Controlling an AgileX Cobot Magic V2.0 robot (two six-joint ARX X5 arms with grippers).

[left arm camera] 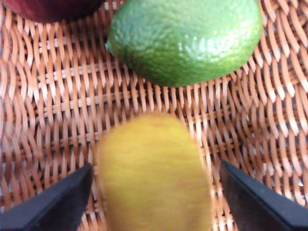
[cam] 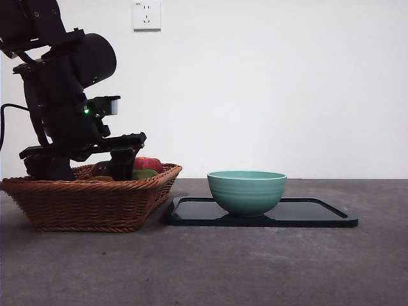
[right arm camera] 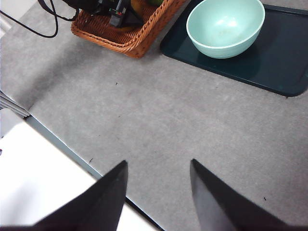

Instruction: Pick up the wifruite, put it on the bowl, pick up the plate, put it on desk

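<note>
Fruit (left arm camera: 154, 178), yellow, lies in basket (cam: 89, 201), left hand (left arm camera: 154, 192) spread around it, not gripping. Bowl (cam: 247, 191) empty on plate (cam: 319, 213). Right hand (right arm camera: 156, 192) spread, waiting over worktop (right arm camera: 168, 120). Nothing done yet.

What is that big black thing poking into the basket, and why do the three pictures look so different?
It is a robot arm. One camera sits low at the table; two ride on the robot's wrists. The left pincer is down in the wicker basket, open around a yellow fruit, not squeezing it yet. A green lime and a red fruit lie there too. Beside the basket, a green bowl stands on a dark tray. The right pincer waits, open, holding nothing, above the grey desk.
</note>
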